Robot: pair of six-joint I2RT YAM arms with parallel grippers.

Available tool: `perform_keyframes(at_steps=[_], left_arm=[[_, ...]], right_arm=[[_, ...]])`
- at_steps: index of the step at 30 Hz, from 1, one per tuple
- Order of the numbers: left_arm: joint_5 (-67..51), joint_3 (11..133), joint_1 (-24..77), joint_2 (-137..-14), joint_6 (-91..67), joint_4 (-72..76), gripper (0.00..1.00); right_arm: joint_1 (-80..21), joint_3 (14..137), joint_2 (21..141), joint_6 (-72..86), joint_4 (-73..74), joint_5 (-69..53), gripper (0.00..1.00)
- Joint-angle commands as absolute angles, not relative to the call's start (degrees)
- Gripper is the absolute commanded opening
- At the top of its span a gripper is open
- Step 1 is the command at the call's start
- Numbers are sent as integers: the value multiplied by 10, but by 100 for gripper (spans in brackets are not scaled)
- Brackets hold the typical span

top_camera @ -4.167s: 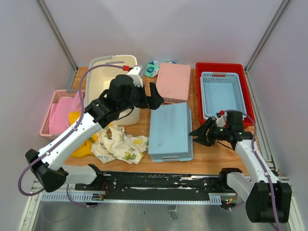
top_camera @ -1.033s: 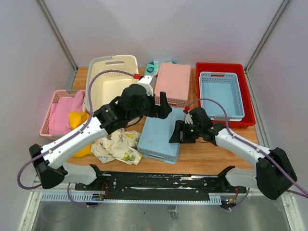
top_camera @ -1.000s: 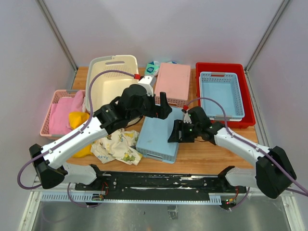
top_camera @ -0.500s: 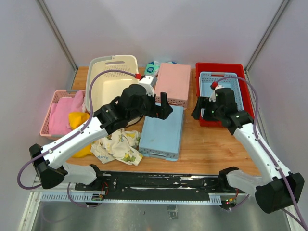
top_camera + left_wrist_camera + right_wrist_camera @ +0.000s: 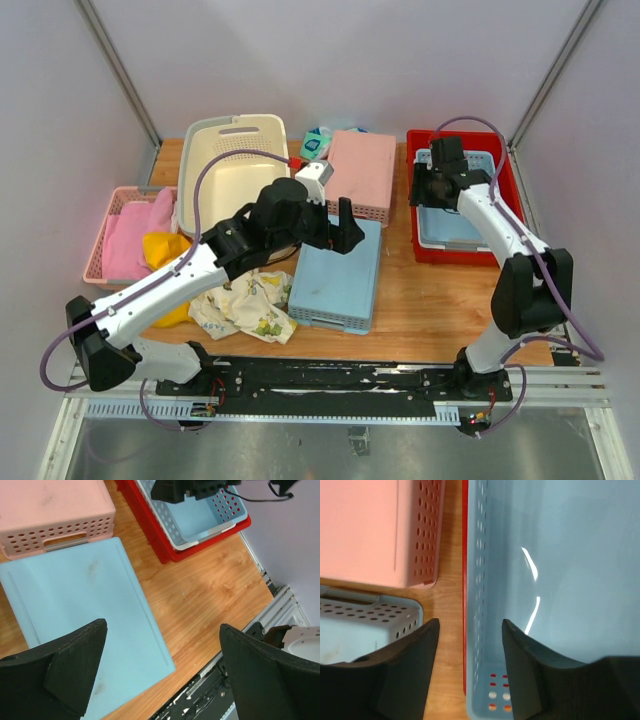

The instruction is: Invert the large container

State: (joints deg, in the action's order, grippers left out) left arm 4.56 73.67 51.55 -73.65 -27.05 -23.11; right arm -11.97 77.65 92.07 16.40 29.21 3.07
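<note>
To reach tub [image 5: 225, 175], upright at back left, long axis front-to-back, swing nearer left gripper [image 5: 345, 225], spread wide, back and leftward. Leave right gripper [image 5: 470, 622], parted astride blue basket [image 5: 545, 580] wall, far off.

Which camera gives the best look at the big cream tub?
The top external view: the cream tub sits upright at the table's back left, its near corner hidden by the left arm. Neither wrist view shows it.
</note>
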Motion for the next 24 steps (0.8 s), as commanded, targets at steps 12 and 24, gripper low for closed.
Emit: perform_keyframes(at_steps=[12,24], left_arm=[[47,736,513,-748,-240,-228,99],[40,735,513,-752,-245,-220,99]], right_arm=[[-92,805,971,143,268,35,23],[-92,825,1006,120,300,38,20]])
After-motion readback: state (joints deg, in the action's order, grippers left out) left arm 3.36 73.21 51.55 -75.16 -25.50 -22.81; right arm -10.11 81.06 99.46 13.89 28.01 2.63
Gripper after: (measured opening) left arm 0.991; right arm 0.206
